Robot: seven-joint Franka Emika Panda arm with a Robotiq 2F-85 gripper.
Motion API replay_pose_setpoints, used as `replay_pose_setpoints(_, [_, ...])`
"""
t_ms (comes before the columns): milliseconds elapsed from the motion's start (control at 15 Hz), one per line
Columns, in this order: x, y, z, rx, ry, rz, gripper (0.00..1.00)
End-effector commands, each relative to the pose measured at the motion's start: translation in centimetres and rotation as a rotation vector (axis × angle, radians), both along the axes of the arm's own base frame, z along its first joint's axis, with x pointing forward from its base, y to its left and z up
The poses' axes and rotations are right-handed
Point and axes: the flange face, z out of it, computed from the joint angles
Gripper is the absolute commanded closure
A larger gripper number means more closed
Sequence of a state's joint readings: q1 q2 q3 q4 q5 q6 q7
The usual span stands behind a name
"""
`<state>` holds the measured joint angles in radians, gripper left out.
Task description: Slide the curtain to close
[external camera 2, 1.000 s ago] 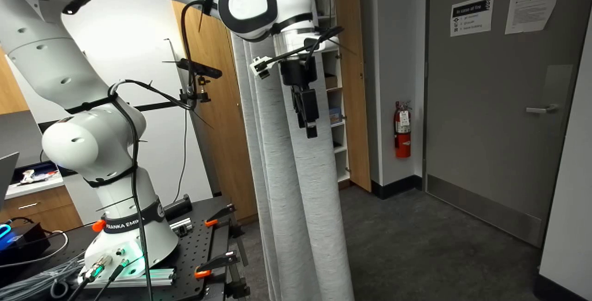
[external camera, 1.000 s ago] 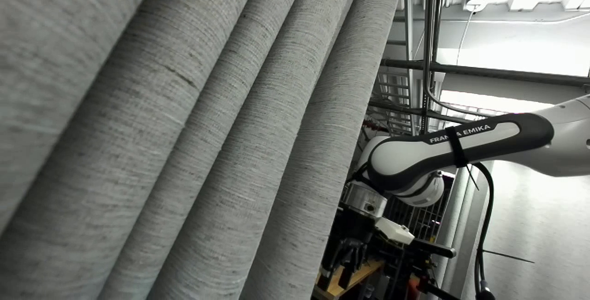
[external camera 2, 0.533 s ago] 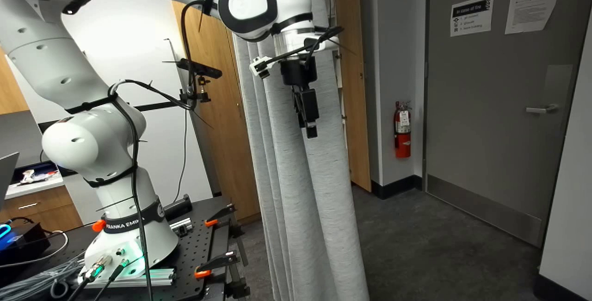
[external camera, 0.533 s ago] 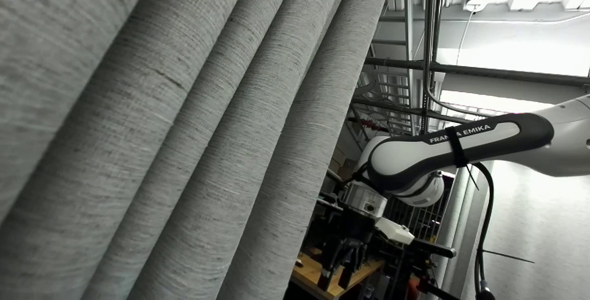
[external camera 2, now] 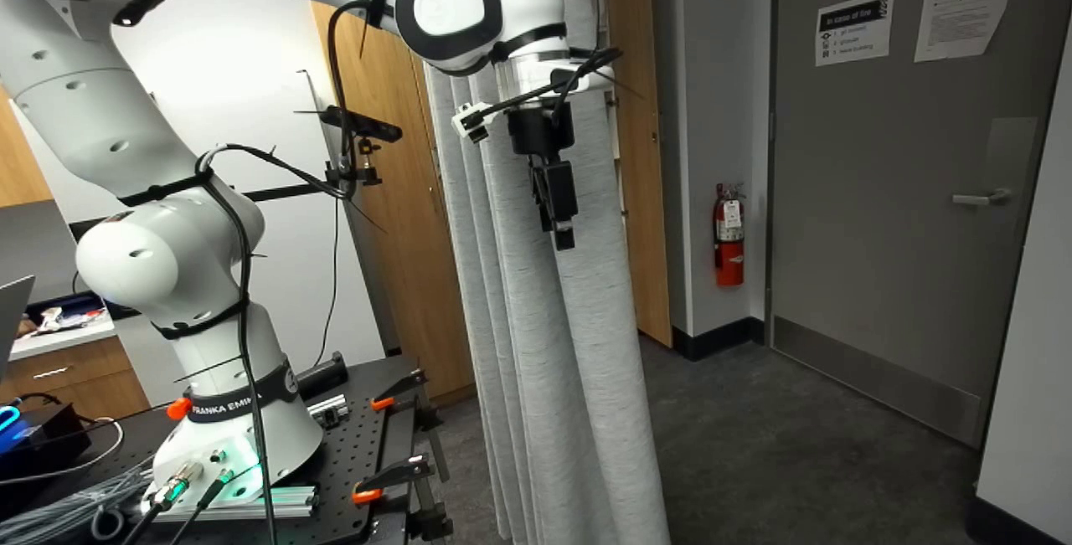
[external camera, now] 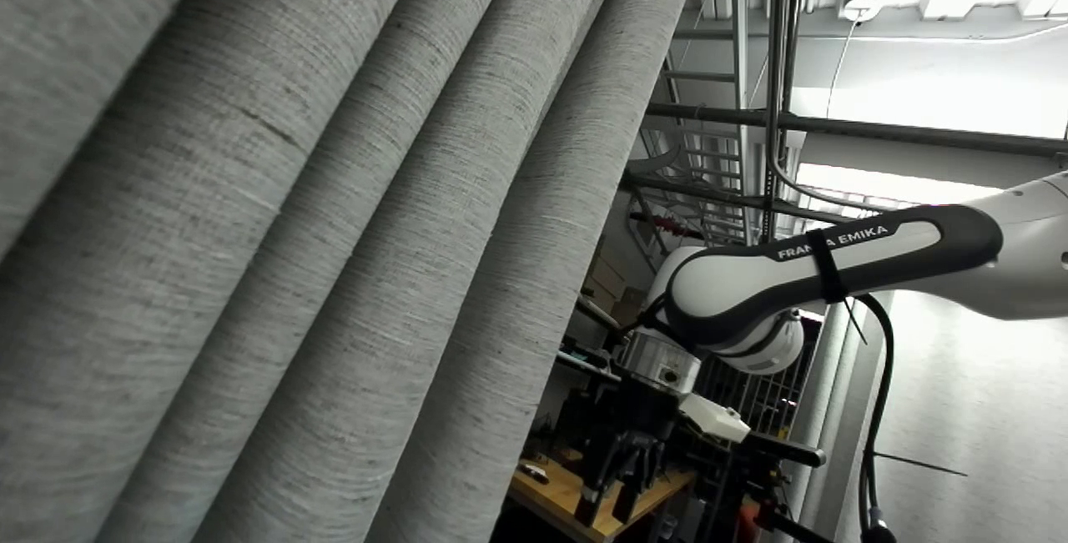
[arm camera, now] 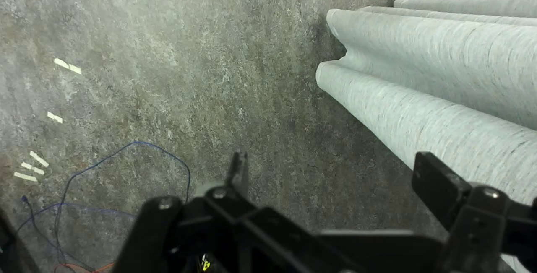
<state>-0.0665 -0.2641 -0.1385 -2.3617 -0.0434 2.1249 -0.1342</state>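
The light-grey curtain [external camera: 334, 234] hangs in broad pleats and fills much of an exterior view. It also hangs behind my gripper [external camera 2: 563, 235] in an exterior view, as folds of the curtain [external camera 2: 578, 344] reaching toward the floor. My gripper [external camera: 607, 505] points down with its two black fingers apart. In the wrist view, the fingers of the gripper [arm camera: 331, 159] are wide apart with only floor seen between them. The curtain [arm camera: 419, 126] lies on the right there, behind the right finger. I cannot tell whether that finger touches it.
A black table [external camera 2: 360, 436] with orange clamps [external camera 2: 394, 486] bears the arm base. A camera on a mount [external camera 2: 368, 128] stands near the forearm. A wooden cabinet door [external camera 2: 641, 151] is behind the curtain. A fire extinguisher [external camera 2: 729, 235] and a grey door [external camera 2: 904, 260] are farther right. A blue cable [arm camera: 136, 142] lies on the floor.
The curtain has shifted away from the arm, leftward in an exterior view and rightward in an exterior view, covering the shelves more. The arm and the open gripper have not visibly moved.
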Motion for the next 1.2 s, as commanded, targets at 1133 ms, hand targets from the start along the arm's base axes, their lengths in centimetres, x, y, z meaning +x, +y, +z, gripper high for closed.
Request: replay_pose_setpoints(1133, [1.4,8.8,1.0,-0.060,-0.056,0.383,0.00])
